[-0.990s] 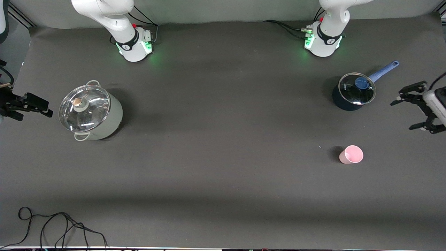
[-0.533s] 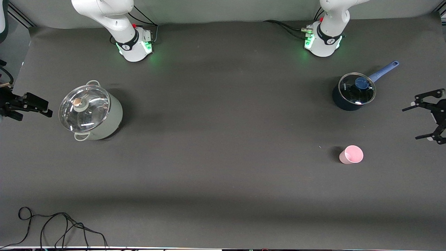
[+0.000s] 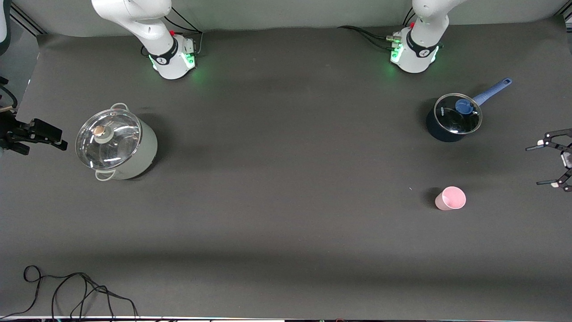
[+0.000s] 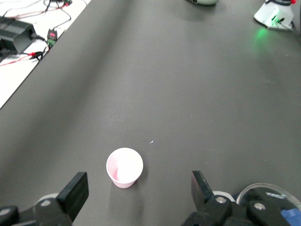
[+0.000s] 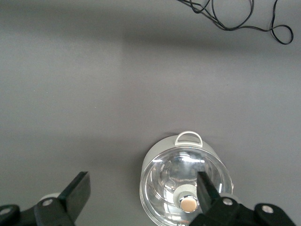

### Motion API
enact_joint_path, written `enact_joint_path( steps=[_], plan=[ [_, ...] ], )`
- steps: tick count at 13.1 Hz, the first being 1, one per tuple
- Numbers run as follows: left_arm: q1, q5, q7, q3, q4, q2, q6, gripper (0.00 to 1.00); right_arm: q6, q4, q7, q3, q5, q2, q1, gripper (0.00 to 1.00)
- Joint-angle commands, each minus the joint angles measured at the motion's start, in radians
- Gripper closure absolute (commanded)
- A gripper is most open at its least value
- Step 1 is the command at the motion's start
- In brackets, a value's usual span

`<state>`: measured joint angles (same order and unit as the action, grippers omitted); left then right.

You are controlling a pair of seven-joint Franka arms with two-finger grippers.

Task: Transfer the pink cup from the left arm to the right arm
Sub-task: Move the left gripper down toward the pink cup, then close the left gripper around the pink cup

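The pink cup [image 3: 450, 198] stands upright on the dark mat toward the left arm's end of the table, mouth up and empty. My left gripper [image 3: 535, 165] hovers over the mat's edge at that end, open, well apart from the cup. In the left wrist view the pink cup [image 4: 124, 167] lies ahead of the left gripper [image 4: 138, 181], between the lines of the two spread fingers and touching neither. At the other end of the table my right gripper [image 3: 53, 138] waits beside the big pot. The right wrist view shows the right gripper [image 5: 143, 179] open and holding nothing.
A pale green pot with a glass lid [image 3: 116, 143] stands toward the right arm's end. A dark blue saucepan with a glass lid and blue handle [image 3: 453, 118] sits farther from the front camera than the cup. A black cable [image 3: 67, 290] lies at the table's front edge.
My left gripper has drifted outward toward the table's end and toward the front camera, still open. The cup, both pots and the right arm have stayed put.
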<state>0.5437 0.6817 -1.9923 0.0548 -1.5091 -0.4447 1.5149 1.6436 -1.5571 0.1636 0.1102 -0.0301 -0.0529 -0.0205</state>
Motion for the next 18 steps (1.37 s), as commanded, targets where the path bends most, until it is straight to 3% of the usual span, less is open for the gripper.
enact_joint_path(
  steps=[1,8,11,18],
  plan=[
    [0.039,0.074,-0.141,0.011,0.041,-0.113,-0.032,0.02,-0.016,0.012,0.004,0.003,0.009,-0.001,-0.006,0.00],
    [0.105,0.216,-0.445,0.016,0.058,-0.371,-0.027,0.02,-0.016,0.012,0.004,0.003,0.009,-0.001,-0.006,0.00],
    [0.113,0.271,-0.519,0.016,0.107,-0.480,-0.028,0.02,-0.016,0.012,0.004,0.003,0.009,-0.002,-0.006,0.00],
    [0.110,0.332,-0.563,0.031,0.110,-0.600,-0.028,0.01,-0.016,0.012,0.004,0.003,0.009,-0.002,-0.006,0.00]
  ],
)
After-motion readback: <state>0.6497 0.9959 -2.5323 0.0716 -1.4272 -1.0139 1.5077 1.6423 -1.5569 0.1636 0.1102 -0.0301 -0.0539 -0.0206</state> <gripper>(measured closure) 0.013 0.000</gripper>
